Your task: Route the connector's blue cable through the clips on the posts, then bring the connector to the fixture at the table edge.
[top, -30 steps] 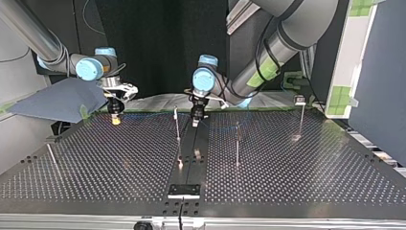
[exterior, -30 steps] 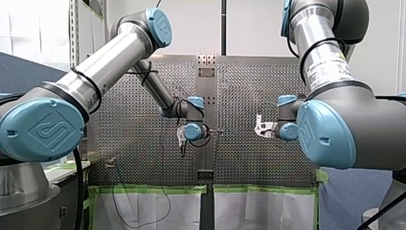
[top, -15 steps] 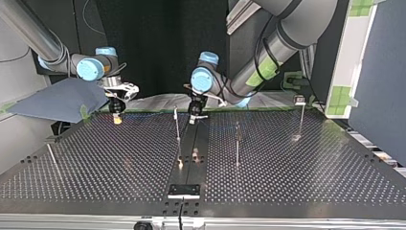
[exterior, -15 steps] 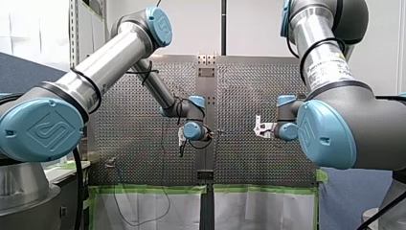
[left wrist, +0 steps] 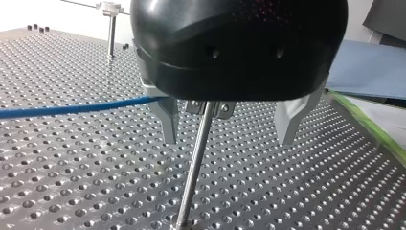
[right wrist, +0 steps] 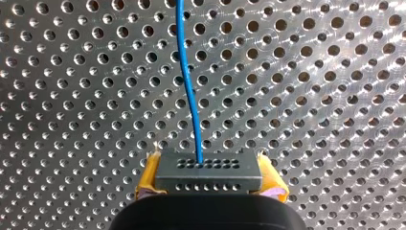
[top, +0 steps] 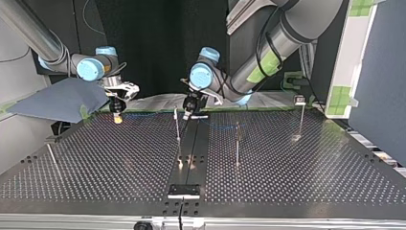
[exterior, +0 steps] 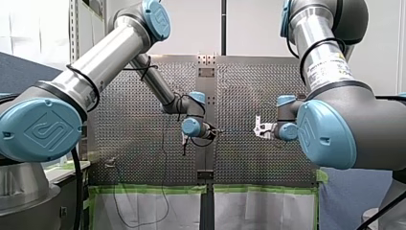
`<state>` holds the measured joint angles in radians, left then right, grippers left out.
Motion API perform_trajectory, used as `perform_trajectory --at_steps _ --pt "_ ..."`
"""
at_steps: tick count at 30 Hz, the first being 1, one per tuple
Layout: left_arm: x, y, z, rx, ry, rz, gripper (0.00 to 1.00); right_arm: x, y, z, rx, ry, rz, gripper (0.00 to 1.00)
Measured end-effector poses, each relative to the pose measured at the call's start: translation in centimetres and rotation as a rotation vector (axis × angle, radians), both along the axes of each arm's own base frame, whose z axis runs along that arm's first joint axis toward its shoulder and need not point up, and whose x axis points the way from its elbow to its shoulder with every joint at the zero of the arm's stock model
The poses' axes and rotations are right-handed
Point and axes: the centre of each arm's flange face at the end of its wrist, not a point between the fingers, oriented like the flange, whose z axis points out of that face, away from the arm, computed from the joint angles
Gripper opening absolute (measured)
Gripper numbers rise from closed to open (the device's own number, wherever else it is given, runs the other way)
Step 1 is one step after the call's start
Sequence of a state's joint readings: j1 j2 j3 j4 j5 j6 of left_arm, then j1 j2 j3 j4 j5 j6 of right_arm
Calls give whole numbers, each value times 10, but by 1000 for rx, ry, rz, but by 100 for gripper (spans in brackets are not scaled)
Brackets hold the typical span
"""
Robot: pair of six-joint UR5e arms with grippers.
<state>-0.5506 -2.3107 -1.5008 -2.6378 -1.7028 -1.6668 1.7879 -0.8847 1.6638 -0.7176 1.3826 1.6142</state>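
In the right wrist view, my right gripper (right wrist: 208, 184) is shut on the dark grey connector (right wrist: 208, 171), held between its yellow pads. The blue cable (right wrist: 187, 81) leaves the connector and runs ahead over the perforated table. In the left wrist view my left gripper (left wrist: 229, 129) is open, its metal fingers (left wrist: 167, 120) standing either side of a thin post (left wrist: 194, 167) with a clip on top. The blue cable (left wrist: 72, 109) reaches that clip from the side, passing in front of one finger. In the top view my left gripper (top: 188, 114) hangs at this post (top: 177, 127) and my right gripper (top: 117, 117) is far to its left.
Other posts stand at the top view's middle (top: 237, 143), far right (top: 301, 115) and near left (top: 51, 158). A dark fixture plate (top: 184, 190) sits at the near table edge. A blue-grey sheet (top: 57, 100) lies beyond the table's left corner.
My left gripper has swung a little toward the post between its fingers and tilted. My right arm and the connector have stayed where they were.
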Motion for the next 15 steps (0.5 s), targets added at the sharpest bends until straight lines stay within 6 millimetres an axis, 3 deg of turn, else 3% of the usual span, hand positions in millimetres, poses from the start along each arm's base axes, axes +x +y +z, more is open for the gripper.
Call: perform_trajectory --at_steps 8,15 --pt "-12 6 -3 6 3 -6 100 0 1 0 4 1 0 0" --pt "-26 6 13 -10 -21 -26 100 1 1 -1 8 2 1 0"
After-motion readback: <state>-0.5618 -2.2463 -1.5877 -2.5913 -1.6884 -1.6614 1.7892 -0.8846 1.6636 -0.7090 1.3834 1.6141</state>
